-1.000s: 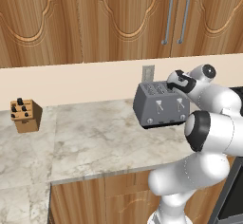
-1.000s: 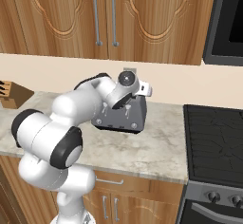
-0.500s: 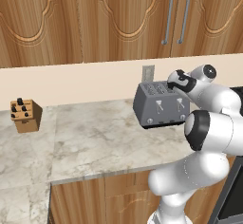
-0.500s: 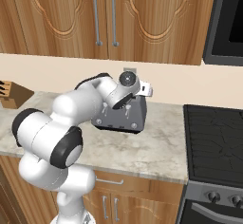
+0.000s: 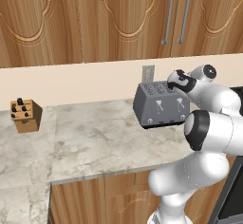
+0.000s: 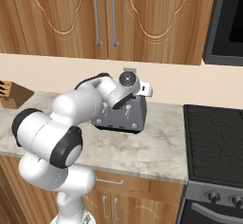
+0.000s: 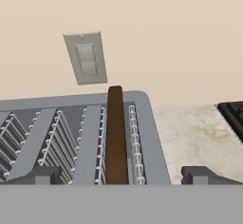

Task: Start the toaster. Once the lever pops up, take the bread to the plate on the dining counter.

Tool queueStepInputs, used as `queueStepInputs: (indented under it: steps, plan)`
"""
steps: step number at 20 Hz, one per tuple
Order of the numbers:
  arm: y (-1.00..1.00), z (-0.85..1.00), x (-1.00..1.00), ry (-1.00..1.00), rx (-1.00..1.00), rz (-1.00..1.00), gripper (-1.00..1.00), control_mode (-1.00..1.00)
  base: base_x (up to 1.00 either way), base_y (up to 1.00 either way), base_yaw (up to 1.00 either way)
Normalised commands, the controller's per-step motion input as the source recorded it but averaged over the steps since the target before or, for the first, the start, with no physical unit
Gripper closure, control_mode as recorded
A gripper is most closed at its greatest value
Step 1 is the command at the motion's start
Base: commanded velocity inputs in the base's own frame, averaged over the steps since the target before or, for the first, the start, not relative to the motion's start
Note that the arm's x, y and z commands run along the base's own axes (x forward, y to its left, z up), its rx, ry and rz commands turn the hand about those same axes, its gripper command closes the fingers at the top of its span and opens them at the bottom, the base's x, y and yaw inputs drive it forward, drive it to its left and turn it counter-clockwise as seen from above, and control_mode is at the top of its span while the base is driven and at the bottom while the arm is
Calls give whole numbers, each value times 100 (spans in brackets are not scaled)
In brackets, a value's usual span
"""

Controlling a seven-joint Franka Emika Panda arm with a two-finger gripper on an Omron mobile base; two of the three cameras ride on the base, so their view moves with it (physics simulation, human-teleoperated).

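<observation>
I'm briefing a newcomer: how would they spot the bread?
Find the grey toaster on the marbled counter, below the wall outlet. The bread stands upright in its end slot, the only dark-brown slice among bare wire racks.

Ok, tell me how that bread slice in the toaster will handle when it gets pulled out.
The bread looks thin and flat, standing on edge in the toaster slot, so it is probably light and fairly stiff. Its narrow top edge gives little to pinch, so it may slip. Being thin, it could crack if squeezed hard.
</observation>
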Motion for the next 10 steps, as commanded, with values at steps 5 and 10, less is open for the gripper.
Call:
queueStepInputs:
  steps: [5, 10]
  plan:
    - [0, 0, 1, 0, 0, 0, -100, -100, 0, 0, 0]
    - [0, 0, 7, 0, 0, 0, -100, -100, 0, 0, 0]
